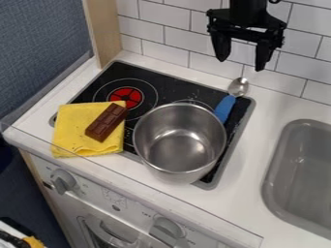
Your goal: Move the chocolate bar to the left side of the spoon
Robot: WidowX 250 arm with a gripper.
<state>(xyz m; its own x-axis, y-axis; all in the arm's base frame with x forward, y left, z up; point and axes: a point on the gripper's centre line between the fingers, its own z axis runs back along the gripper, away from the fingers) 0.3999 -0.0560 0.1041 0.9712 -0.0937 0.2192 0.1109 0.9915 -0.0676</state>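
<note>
One gripper (pixel 241 63) hangs over the back of the counter, its two fingers spread well apart, released. Under the fingers is one spoon (pixel 224 107), its blue handle running down toward one steel pot (pixel 181 143), which stands farther below them and toward the view's left. Farther left of the fingers, and lower, one yellow cloth (pixel 69 130) lies partly over the one black cooktop (pixel 188 92), and on it rests one chocolate bar (pixel 107 122). One grey sink (pixel 302 169) sits below the fingers toward the view's right; two knobs (pixel 63 181) are on the front panel, far below them to the left.

The chocolate bar is dark brown and oblong, with raised segments along its top. It lies at a slant, its upper end pointing toward the fingers' side, near the red burner mark (pixel 125 98).
</note>
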